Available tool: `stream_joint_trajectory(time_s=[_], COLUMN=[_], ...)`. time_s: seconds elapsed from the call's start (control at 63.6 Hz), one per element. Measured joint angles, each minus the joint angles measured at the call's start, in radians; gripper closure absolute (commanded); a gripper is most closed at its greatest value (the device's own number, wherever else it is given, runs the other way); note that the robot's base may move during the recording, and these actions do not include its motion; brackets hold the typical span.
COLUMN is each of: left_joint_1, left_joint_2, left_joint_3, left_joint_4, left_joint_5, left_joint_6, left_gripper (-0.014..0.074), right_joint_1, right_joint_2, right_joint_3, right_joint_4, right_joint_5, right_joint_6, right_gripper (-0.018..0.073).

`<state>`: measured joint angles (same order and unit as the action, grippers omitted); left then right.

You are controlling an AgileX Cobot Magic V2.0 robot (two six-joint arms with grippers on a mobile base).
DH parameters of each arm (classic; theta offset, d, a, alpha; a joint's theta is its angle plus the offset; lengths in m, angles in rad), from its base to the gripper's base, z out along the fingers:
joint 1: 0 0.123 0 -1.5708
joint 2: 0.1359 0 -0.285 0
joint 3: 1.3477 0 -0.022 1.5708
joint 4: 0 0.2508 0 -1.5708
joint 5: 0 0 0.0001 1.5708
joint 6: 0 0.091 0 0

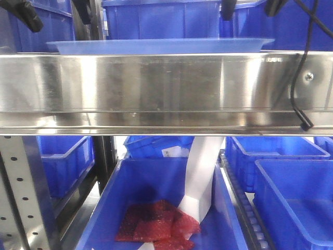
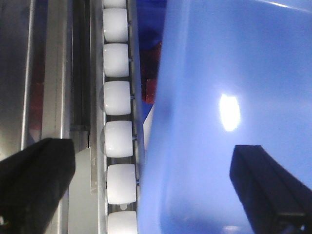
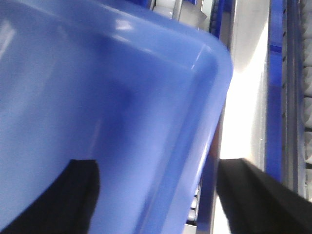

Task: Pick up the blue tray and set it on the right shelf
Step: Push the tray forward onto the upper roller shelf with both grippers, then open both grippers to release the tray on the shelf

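Nearest the front camera: broad stainless-steel front rail (image 1: pixel 156 88) of the right shelf, shiny, streaked with reflections, one screw (image 1: pixel 309 76) at its right end. A black cable (image 1: pixel 297 99) hangs down across that end.

Blue tray (image 1: pixel 156 46) sits just above and behind the rail, level, seen edge-on: thin flared rim, pale glossy blue plastic, wide and shallow. Darker blue deep bins (image 1: pixel 161 21) stand behind it.

Left tool (image 2: pixel 151 180): fingers wide apart, one dark finger (image 2: pixel 34 180) over the grey metal rack side, the other (image 2: pixel 268 185) over the tray's smooth floor; the tray's left wall lies between them. No contact visible. A row of white rollers (image 2: pixel 119 139) runs alongside the tray edge.

Right tool (image 3: pixel 156 195): also spread wide, straddling the tray's rounded corner and sloped wall; one finger (image 3: pixel 63 200) over the tray interior, the other (image 3: pixel 258 195) over the bright steel outside. Whether it touches, cannot tell.

Below the rail: perforated grey upright (image 1: pixel 23 192) on the left, more blue bins, the middle one (image 1: pixel 99 219) holding crumpled red wrapping (image 1: pixel 156 221) and a white folded piece (image 1: pixel 200 177).
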<state>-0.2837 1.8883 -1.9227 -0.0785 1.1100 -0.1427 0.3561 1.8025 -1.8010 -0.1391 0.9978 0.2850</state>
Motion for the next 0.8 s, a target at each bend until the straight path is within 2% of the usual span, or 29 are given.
stream_joint_trajectory(time_s=[0.142, 0.252, 0.33, 0.393, 0.503, 0.535, 0.582, 0.802], left_joint_1=[0.000, 0.000, 0.000, 0.000, 0.000, 0.000, 0.000, 0.000], left_joint_2=[-0.014, -0.057, -0.102, -0.148, -0.242, -0.271, -0.315, -0.594], left_joint_3=[0.000, 0.000, 0.000, 0.015, 0.076, 0.103, 0.150, 0.474], left_joint_4=[0.000, -0.002, -0.002, -0.002, -0.004, -0.004, -0.004, -0.006], left_joint_5=[-0.002, 0.007, 0.023, 0.025, 0.026, 0.024, 0.014, -0.140], left_joint_6=[0.042, 0.079, 0.099, 0.115, 0.143, 0.143, 0.143, 0.148], left_gripper=[0.0042, 0.0127, 0.0220, 0.0335, 0.0545, 0.0601, 0.0653, 0.0645], right_joint_1=[0.000, 0.000, 0.000, 0.000, 0.001, 0.001, 0.001, 0.001], right_joint_2=[-0.002, -0.027, -0.066, -0.111, -0.212, -0.245, -0.294, -0.584], right_joint_3=[-0.009, -0.009, -0.007, 0.007, 0.065, 0.092, 0.138, 0.473], right_joint_4=[-0.003, -0.003, -0.003, -0.003, -0.003, -0.003, -0.003, -0.003], right_joint_5=[0.010, 0.041, 0.059, 0.063, 0.063, 0.063, 0.061, -0.089], right_joint_6=[0.005, 0.005, 0.005, 0.001, -0.008, -0.013, -0.017, -0.046], right_gripper=[-0.0062, 0.0007, 0.0129, 0.0234, 0.0478, 0.0517, 0.0505, 0.0504])
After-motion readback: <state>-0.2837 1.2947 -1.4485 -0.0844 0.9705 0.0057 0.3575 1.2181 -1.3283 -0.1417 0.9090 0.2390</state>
